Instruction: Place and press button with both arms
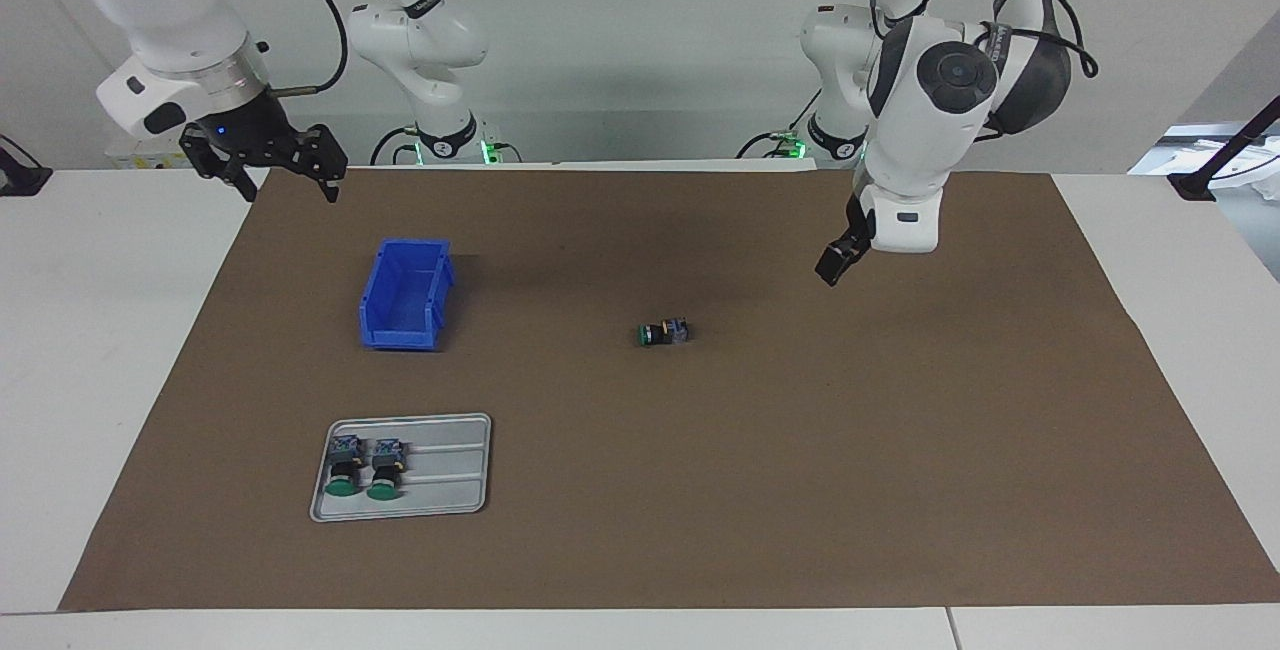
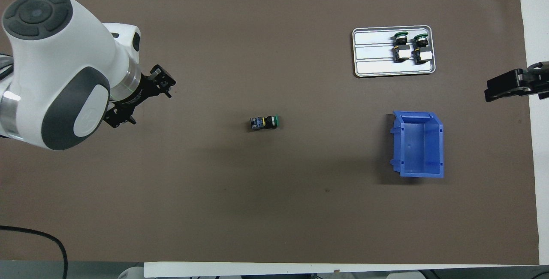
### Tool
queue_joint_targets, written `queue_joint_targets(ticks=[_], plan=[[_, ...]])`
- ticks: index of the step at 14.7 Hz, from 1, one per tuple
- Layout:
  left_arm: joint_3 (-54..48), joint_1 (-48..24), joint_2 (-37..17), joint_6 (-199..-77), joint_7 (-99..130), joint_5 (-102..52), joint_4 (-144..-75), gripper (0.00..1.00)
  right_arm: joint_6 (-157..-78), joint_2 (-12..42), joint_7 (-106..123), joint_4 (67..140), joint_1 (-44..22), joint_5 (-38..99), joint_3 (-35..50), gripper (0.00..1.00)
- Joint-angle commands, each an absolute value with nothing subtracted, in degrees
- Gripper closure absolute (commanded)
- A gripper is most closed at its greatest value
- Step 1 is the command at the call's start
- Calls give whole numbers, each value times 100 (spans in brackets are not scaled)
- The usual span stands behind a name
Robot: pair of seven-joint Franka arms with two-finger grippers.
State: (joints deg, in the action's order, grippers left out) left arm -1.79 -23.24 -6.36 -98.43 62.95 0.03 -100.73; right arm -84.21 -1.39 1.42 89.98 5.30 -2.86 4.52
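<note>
Clearly the button (image 1: 664,333) is a small, light, rigid piece: a hard black barrel with a flat green cap at one end and a blue-grey block at the other. I judge it will not deform under a squeeze, but lying on its side on the brown mat (image 1: 700,490) it may roll or skid if I nudge it off-centre. I would take it across the black barrel or the squared rear block, where the faces give the fingers something flat, and keep off the cap, since that is the part meant to be pressed.

My left pincer (image 1: 836,263) hangs in the air, holding nothing and touching nothing, jaws spread as wide as they go. The button lies on the surface below it and off toward the right arm's end, apart from its fingertips.

My right pincer (image 1: 288,176) is also up in the air at the mat's edge by its own arm's base, fingers wide apart and empty. From it, the blue bin (image 1: 405,295) sits nearest, farther out over the surface, and the grey tray (image 1: 450,465) with the two other buttons (image 1: 365,467) lies farther out again. The loose button is well apart from this pincer, toward the left arm's end.

I judge the left pincer is better placed to reach down for the pick.
</note>
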Motion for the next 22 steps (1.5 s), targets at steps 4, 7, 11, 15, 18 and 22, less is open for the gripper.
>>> queue_joint_targets(ticks=[4,7,11,15,18,22], plan=[[-123,-3145,-1046,-10493,8707,-70,-9984,0,-8429,-273,149,9193,290,-290,123,2],[-114,-3470,-1432,-11064,9982,-334,-9914,0,-8429,-281,158,9185,273,-237,123,1],[-114,-3813,-1870,-11365,11230,-378,-9678,0,-8429,-281,158,9185,237,-229,123,1],[-106,-3990,-2258,-11644,11820,-404,-9519,0,-8429,-281,158,9185,255,-229,123,1],[-105,-4227,-2495,-11944,12322,-378,-9519,0,-8429,-281,158,9185,246,-237,123,1],[-105,-4342,-2698,-12014,12427,-395,-9483,0,-8429,-281,158,9185,246,-229,123,1]])
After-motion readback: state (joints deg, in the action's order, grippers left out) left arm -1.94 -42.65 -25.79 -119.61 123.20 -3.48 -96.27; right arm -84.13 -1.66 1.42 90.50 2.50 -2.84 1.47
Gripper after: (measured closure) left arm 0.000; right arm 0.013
